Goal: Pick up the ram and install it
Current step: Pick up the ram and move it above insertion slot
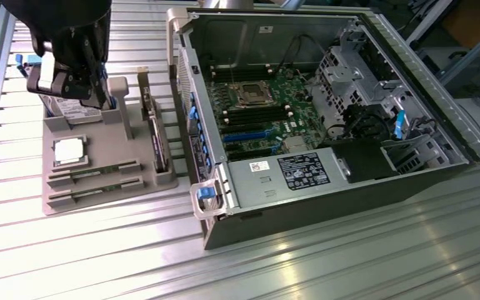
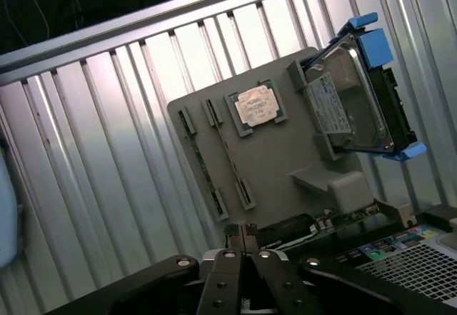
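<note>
The table (image 1: 349, 262) was ribbed, glossy metal. The tray (image 1: 110, 140) looked like matt grey plastic. The processor (image 1: 70, 151) had a smooth, silvery metal lid.

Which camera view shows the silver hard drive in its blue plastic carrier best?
The wrist view: the hard drive stands on edge in the grey tray, label face and blue carrier plain. In the exterior view the black robot arm covers most of the drive.
</note>
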Robot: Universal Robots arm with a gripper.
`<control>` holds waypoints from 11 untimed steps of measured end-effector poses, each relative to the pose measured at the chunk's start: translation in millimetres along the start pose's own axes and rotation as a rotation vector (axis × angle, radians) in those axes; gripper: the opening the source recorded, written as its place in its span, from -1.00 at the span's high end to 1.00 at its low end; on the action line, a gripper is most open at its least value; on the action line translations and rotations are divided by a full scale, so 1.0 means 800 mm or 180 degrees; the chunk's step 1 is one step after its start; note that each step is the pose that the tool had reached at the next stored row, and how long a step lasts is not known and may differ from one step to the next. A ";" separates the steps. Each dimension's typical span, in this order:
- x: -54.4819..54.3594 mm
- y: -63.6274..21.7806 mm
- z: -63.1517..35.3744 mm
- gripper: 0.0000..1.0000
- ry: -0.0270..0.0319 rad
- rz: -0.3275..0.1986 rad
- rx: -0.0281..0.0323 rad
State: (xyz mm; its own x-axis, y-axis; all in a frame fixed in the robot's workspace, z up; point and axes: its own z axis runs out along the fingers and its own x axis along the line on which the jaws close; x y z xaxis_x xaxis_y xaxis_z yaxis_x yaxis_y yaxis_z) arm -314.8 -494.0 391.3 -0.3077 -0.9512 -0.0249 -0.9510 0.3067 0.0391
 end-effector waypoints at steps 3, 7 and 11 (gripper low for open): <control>0.000 0.000 0.000 0.79 0.0006 -0.0160 -0.0004; 0.000 0.000 0.000 0.79 0.0012 -0.0308 -0.0008; 0.000 0.000 0.000 0.79 0.0016 -0.0416 -0.0010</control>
State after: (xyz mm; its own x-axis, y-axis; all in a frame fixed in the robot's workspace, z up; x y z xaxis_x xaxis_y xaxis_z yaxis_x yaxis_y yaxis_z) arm -314.8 -494.0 391.2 -0.1809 -0.9832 -0.0249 -0.9829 0.1798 0.0391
